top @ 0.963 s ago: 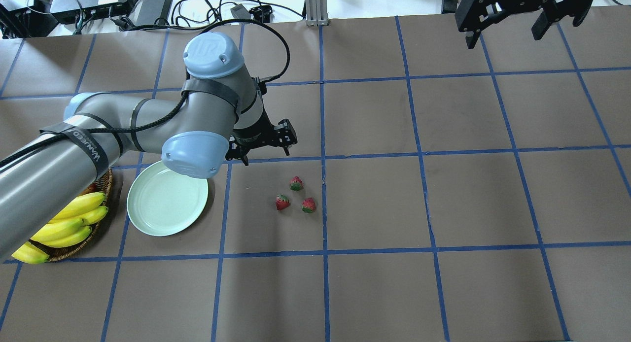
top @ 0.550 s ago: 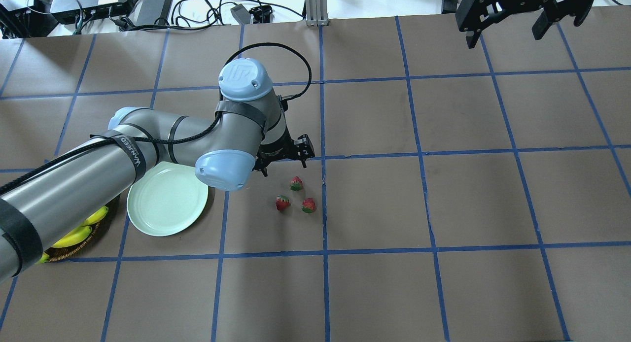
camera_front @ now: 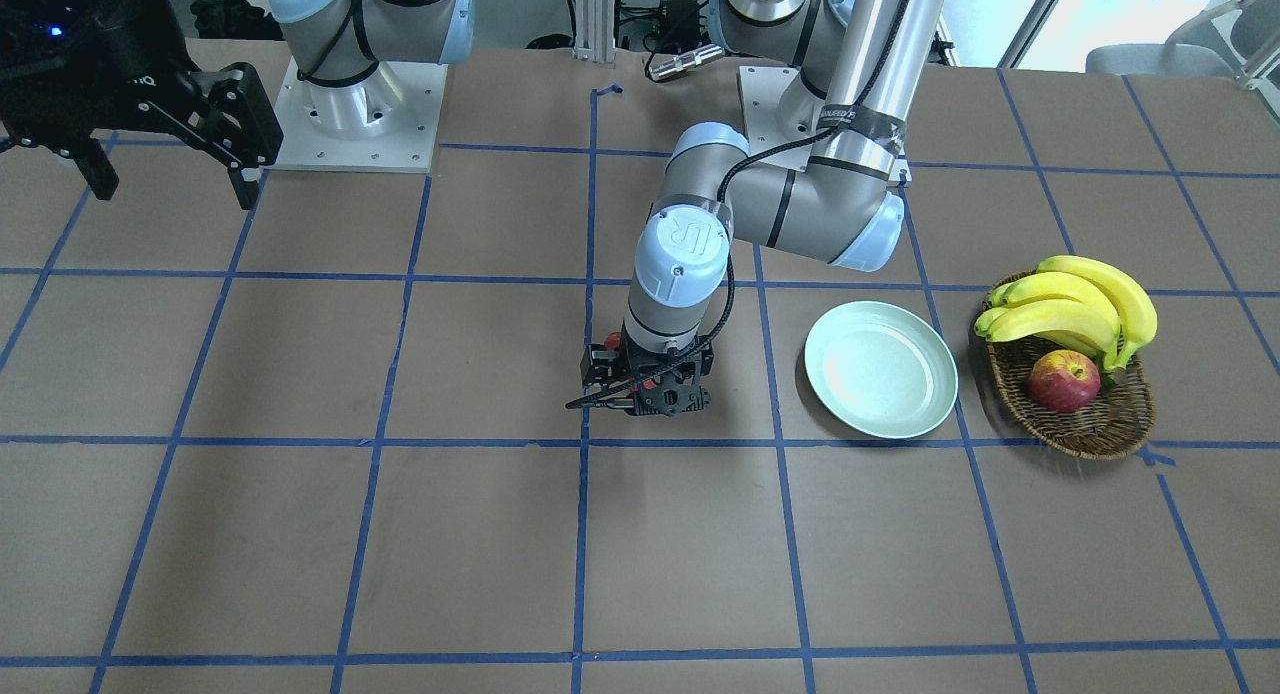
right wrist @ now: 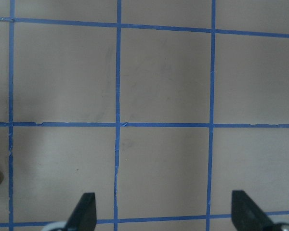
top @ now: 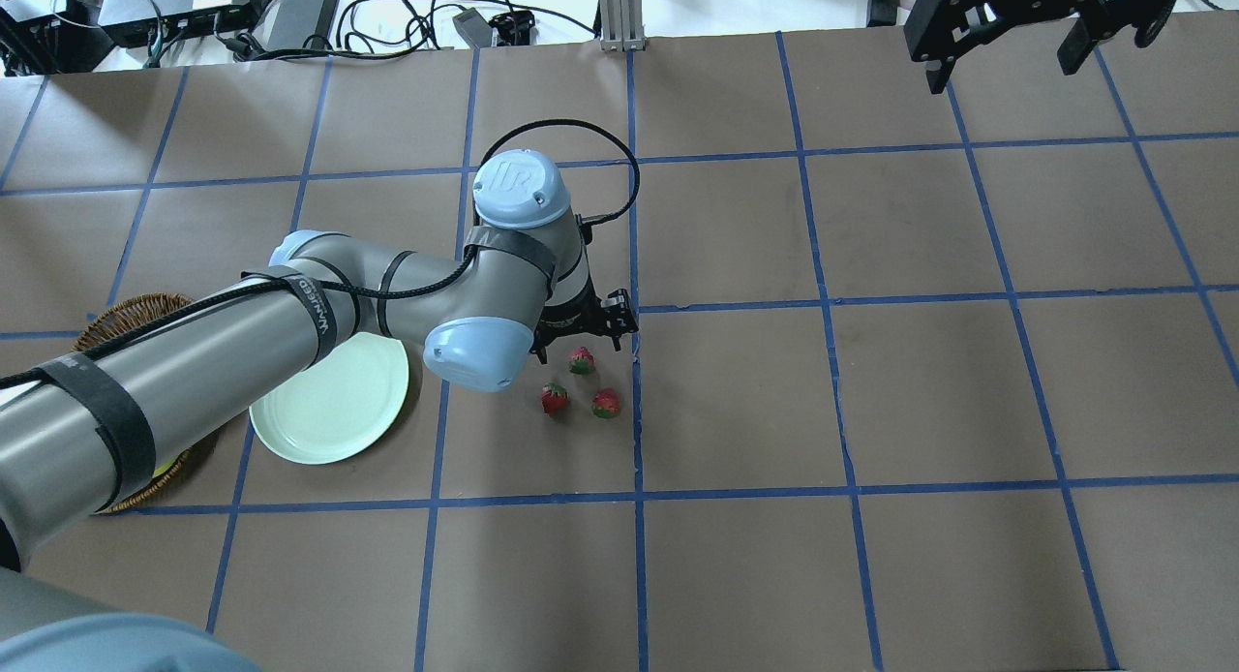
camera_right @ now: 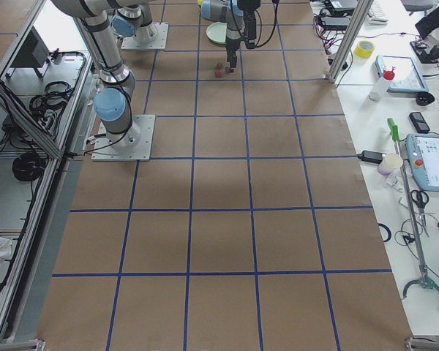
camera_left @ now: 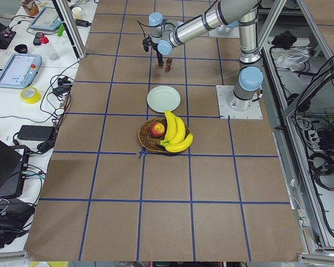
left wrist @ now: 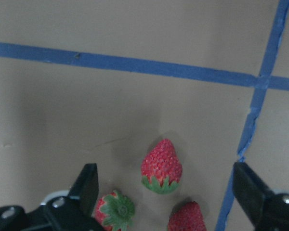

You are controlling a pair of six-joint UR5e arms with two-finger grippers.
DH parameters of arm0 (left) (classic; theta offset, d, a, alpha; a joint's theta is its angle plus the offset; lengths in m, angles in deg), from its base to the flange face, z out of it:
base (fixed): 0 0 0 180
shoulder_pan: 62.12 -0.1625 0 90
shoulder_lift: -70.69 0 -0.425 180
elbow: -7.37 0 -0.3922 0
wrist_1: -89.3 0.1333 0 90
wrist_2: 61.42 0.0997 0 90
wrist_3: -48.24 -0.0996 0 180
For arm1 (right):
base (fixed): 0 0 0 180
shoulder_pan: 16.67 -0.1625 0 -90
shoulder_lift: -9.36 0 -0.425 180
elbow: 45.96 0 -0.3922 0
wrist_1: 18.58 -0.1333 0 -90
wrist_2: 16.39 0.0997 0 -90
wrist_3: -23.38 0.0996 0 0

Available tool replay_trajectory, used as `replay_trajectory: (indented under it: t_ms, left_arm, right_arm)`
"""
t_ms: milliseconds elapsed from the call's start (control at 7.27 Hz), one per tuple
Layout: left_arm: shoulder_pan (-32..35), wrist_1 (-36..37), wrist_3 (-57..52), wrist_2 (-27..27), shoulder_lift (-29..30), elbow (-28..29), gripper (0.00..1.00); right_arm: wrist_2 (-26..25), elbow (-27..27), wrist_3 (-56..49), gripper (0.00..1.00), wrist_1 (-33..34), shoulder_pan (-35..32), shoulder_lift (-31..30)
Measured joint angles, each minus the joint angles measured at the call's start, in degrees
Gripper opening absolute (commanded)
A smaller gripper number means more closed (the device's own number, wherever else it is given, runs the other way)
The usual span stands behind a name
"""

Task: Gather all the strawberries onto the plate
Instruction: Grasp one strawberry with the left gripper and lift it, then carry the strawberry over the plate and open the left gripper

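Observation:
Three small red strawberries point(top: 581, 361) point(top: 555, 398) point(top: 606, 403) lie close together on the brown table near its middle. In the left wrist view they show as one point(left wrist: 161, 166) between the fingers and two more point(left wrist: 115, 211) point(left wrist: 185, 219) at the bottom edge. My left gripper point(top: 584, 341) is open, low over the far strawberry, with a finger on each side of it. The pale green plate point(top: 329, 411) lies to the left, partly under my left arm, with nothing on it point(camera_front: 880, 369). My right gripper point(top: 1007, 62) is open and empty, high at the far right.
A wicker basket point(camera_front: 1090, 424) with bananas point(camera_front: 1070, 304) and an apple point(camera_front: 1063, 381) stands just left of the plate. Blue tape lines point(top: 636, 411) cross the table. Cables and boxes point(top: 290, 14) lie past the far edge.
My left arm has swung to the right and lowered, bringing the open gripper from beside the plate to over the far strawberry. The strawberries and the right gripper have not moved.

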Motion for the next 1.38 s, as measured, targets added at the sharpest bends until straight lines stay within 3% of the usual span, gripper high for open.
replay_trajectory:
  t_ms: [138,275,825,1375]
  left_arm:
    - [0.13,0.11,-0.19,-0.02,0.49,-0.02,0.06]
    - [0.17,0.17,-0.39,-0.01,0.76,-0.02,0.00]
    - [-0.21,-0.29,-3.57,2.06,-0.72,2.48,0.00]
    - [-8.75,-13.04,-13.43,11.87,-5.11,10.40,0.00]
  right_arm:
    - [0.00,0.01,0.00,1.00,-0.05,-0.01,0.00]
    - [0.03,0.04,0.01,1.00,-0.09,-0.01,-0.03]
    - [0.11,-0.03,-0.02,1.00,-0.10,-0.01,-0.04]
    - [0.83,-0.31,-0.03,1.00,-0.17,-0.01,-0.05]
